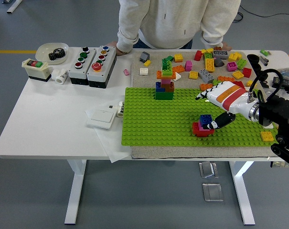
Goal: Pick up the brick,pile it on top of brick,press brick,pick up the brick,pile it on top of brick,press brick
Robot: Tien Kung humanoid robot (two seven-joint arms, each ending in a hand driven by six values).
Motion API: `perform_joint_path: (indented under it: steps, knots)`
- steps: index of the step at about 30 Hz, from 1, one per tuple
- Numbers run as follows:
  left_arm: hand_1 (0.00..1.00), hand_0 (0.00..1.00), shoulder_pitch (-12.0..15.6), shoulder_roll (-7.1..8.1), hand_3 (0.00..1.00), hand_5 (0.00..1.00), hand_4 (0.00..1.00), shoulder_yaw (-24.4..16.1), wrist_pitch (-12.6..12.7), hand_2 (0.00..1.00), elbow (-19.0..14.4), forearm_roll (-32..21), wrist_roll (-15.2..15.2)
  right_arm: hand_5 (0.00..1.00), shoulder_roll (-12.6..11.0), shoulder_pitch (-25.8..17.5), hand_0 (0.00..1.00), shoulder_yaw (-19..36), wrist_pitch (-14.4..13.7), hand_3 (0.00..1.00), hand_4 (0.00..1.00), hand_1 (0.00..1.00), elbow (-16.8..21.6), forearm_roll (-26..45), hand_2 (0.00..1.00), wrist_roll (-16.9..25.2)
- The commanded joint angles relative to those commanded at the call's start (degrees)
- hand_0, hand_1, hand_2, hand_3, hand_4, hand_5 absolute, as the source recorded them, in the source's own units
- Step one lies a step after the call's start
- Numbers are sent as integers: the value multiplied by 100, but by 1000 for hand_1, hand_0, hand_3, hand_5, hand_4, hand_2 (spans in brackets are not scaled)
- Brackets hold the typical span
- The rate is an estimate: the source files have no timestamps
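Head view shows you the right hand (219, 106) over the green baseplate (154, 124), its thumb tip touching the blue brick (205, 119) stacked on the pink brick atop the red brick (199, 130); fingers loose, gripping nothing. A taller brick tower (165, 83) stands well apart.
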Motion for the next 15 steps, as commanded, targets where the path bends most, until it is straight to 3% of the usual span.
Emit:
perform_joint_path:
  steps: [15]
  knots:
    - [718,781,-3,2,564,607,590,-27,0,661,0,19,1,509,-58,-19,654,-5,60,813,998,665,86,-17,748,-5]
